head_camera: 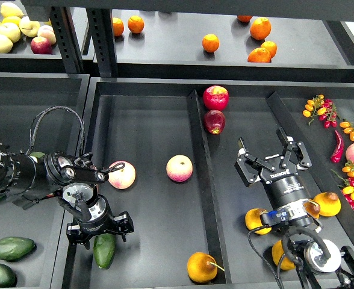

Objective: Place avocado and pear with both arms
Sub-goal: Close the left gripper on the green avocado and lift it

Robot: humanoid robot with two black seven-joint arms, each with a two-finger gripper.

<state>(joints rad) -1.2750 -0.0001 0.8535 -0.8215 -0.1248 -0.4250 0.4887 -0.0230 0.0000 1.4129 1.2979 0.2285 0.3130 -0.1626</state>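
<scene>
The avocado (104, 253) is smooth, green and elongated. It lies near the front left corner of the middle tray (147, 129), just under my left gripper (99, 231). That gripper points down with its fingers spread open above the avocado's top end. The pear (201, 267), golden orange with a thin brown stem, lies at the front of the same tray beside the centre divider (199, 156). My right gripper (272, 155) is open and empty over the right compartment, well behind and to the right of the pear.
Two pink-yellow apples (121, 174) (179, 168) lie mid-tray; two red apples (215, 97) sit at the back by the divider. Golden fruits (328, 203) lie around my right arm. More avocados (12, 247) are in the left tray. Oranges (211, 43) are on the shelf.
</scene>
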